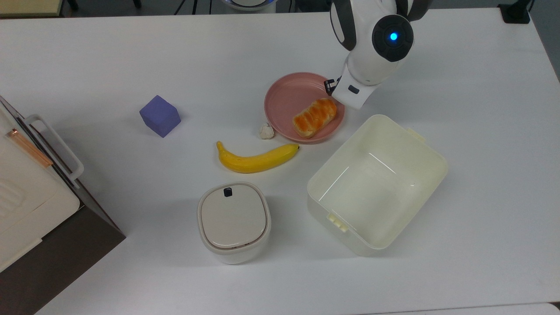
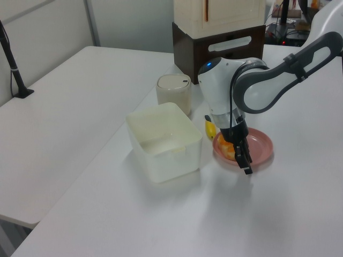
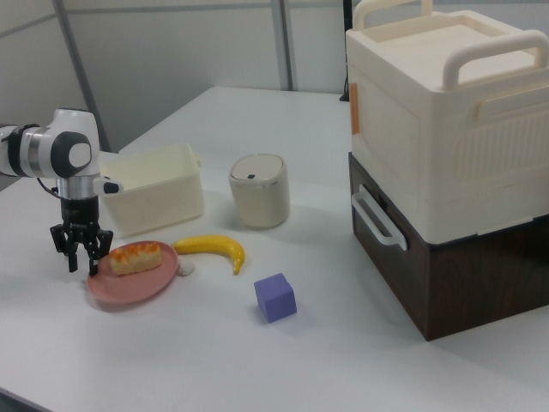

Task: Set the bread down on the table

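The bread (image 1: 314, 117) is an orange-brown ridged bun lying on the round pink plate (image 1: 284, 94), which rests on the white table (image 1: 131, 52). My gripper (image 3: 80, 260) hangs open just beside the bun's end, over the plate's rim at the right view's left. In the left view the gripper (image 2: 245, 160) reaches down at the plate's near edge, partly hiding the bread (image 2: 227, 150). In the top view the wrist covers most of the hand, with one dark finger (image 1: 329, 84) showing at the plate's rim. Nothing is held.
A yellow banana (image 1: 258, 159) and a small white lumpy ball (image 1: 266, 131) lie just beside the plate. A cream tub (image 1: 426, 168) stands close to it at the top view's right. A lidded canister (image 1: 233, 221), a purple cube (image 1: 159, 116) and stacked boxes (image 1: 26, 192) are further off.
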Motion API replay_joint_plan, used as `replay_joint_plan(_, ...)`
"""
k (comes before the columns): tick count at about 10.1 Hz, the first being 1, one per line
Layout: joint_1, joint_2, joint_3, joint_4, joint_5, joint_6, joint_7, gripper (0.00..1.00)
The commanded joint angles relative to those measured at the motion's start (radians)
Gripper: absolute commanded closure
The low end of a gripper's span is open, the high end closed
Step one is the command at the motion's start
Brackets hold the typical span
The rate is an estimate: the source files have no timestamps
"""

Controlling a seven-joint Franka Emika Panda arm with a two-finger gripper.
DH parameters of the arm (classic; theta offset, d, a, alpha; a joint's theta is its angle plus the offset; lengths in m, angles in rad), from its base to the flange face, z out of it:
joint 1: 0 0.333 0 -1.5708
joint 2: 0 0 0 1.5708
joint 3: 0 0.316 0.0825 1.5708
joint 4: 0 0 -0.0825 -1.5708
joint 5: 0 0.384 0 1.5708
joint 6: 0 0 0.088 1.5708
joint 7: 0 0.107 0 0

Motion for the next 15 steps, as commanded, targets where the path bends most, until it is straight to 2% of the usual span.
replay_joint_plan(1,0.012,-0.005,-0.006,-0.003,-0.03,0.022,0.001,0.89)
replay_joint_plan(2,0.015,-0.007,-0.008,-0.002,-0.03,0.019,0.001,1.0)
replay_joint_plan(5,0.058,-0.007,-0.006,-0.003,-0.027,0.011,0.046,1.0)
replay_joint_plan(10,0.206,-0.007,-0.006,-0.003,-0.017,0.017,0.162,1.0)
replay_joint_plan(12,0.242,-0.005,-0.005,-0.003,-0.014,0.023,0.188,1.0)
replay_joint_plan(13,0.242,0.003,-0.005,-0.003,-0.014,0.031,0.187,0.96)
replay_joint_plan(14,0.24,0.001,-0.005,0.0,-0.014,0.034,0.193,0.01)
replay_joint_plan(15,0.23,-0.002,-0.005,0.003,-0.013,0.034,0.196,0.0)
